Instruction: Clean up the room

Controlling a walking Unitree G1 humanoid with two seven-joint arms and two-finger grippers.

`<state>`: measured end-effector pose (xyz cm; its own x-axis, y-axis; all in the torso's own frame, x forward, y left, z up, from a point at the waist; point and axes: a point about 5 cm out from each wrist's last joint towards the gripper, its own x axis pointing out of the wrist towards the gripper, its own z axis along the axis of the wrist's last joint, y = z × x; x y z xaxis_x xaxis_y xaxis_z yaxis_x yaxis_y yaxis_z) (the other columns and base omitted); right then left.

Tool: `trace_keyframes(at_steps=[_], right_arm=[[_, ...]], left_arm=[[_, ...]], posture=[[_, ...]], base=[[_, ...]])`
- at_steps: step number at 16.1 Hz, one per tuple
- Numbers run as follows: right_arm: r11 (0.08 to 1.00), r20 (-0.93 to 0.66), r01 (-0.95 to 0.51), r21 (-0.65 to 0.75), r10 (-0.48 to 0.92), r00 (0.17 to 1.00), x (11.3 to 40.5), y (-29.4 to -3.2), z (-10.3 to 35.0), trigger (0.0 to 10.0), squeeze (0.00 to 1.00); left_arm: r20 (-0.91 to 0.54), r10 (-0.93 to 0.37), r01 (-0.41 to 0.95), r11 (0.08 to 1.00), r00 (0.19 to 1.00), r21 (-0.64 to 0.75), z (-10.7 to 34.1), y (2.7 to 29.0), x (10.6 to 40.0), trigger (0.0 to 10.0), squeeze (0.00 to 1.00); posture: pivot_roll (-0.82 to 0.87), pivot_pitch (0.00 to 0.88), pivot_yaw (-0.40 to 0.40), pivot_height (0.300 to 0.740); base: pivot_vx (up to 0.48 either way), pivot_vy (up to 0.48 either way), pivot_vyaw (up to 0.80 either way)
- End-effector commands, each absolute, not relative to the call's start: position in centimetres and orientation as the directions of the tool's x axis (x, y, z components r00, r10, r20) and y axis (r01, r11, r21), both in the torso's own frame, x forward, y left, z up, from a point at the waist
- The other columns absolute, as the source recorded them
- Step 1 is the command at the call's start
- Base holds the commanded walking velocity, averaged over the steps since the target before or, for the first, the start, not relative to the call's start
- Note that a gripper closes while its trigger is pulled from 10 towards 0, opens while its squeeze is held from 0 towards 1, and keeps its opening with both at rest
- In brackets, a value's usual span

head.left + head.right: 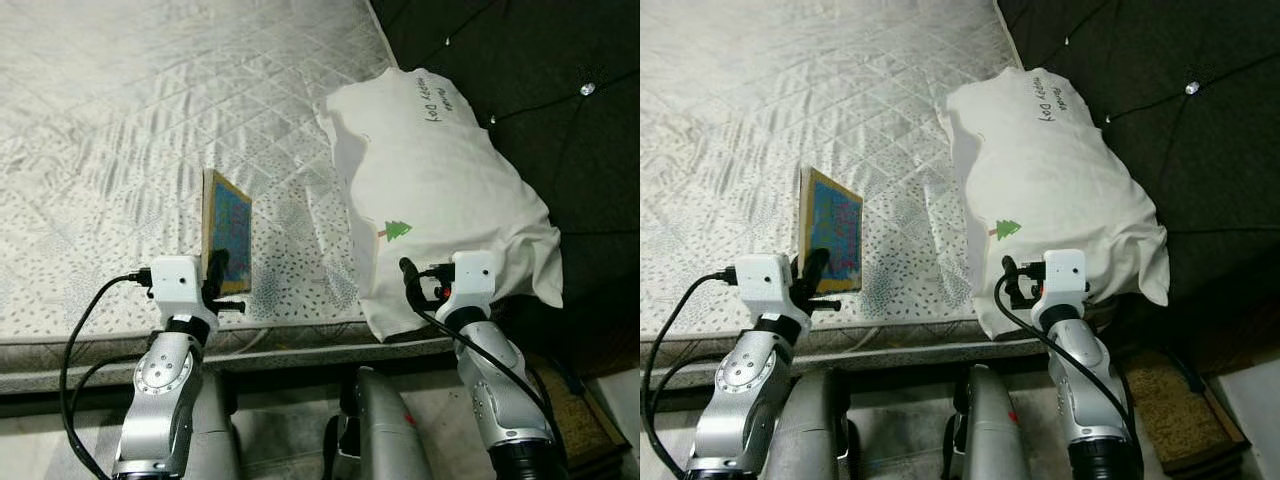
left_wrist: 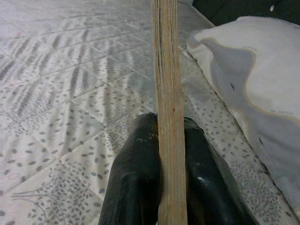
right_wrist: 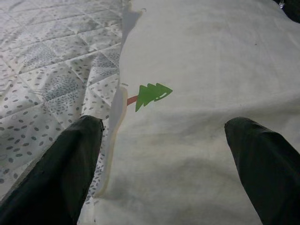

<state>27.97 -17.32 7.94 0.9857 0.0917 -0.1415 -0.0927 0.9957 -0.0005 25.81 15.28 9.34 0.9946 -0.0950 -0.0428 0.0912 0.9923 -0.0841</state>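
Left wrist view: left gripper (image 2: pixel 171 154) pinching thin book on edge, upright above mattress (image 1: pixel 120 150). Right gripper (image 3: pixel 164 154) spread wide over pillow (image 1: pixel 440 190). Risk: narrow edge grip, book may twist or slip out.

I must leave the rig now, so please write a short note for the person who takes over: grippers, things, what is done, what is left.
Left gripper: shut on the book, held upright on edge above the mattress, near its front edge.
Right gripper: open, fingers spread over the near end of the white pillow, not gripping it.
Pillow lies at the mattress's right side, against the dark headboard.
Done: book picked up.
Left: put the book away, probably straighten the pillow.
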Motion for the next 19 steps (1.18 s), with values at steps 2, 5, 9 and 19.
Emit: trace_keyframes(at_steps=[2,5,9,19], right_arm=[[0.996,-0.15,-0.085,0.001,0.084,0.985,27.8,-17.8,7.8,10.0,0.0],[0.997,-0.149,-0.076,-0.015,0.073,0.986,27.2,-18.5,8.0,10.0,0.0],[0.997,-0.151,-0.075,-0.033,0.069,0.986,26.8,-19.1,8.2,10.0,0.0],[0.993,-0.173,-0.071,-0.09,0.055,0.983,24.7,-21.2,8.3,10.0,0.0]], left_arm=[[-0.024,-0.126,0.123,0.987,0.992,-0.107,9.8,14.8,26.3,10.0,0.0],[0.009,-0.135,0.135,0.98,0.991,-0.15,10.0,14.6,28.3,10.0,0.0],[0.035,-0.176,0.179,0.962,0.984,-0.206,10.4,13.7,30.1,10.0,0.0],[-0.114,-0.333,0.224,0.813,0.936,-0.537,8.6,9.9,32.9,10.0,0.0]], posture=[[0.0,0.17,-0.133,0.596],[-0.02,0.18,-0.141,0.577],[-0.04,0.188,-0.146,0.577],[-0.11,0.198,-0.149,0.577]], base=[[0.0,0.0,0.0],[0.0,0.0,0.0],[0.0,0.0,0.0],[0.0,0.0,0.0]])
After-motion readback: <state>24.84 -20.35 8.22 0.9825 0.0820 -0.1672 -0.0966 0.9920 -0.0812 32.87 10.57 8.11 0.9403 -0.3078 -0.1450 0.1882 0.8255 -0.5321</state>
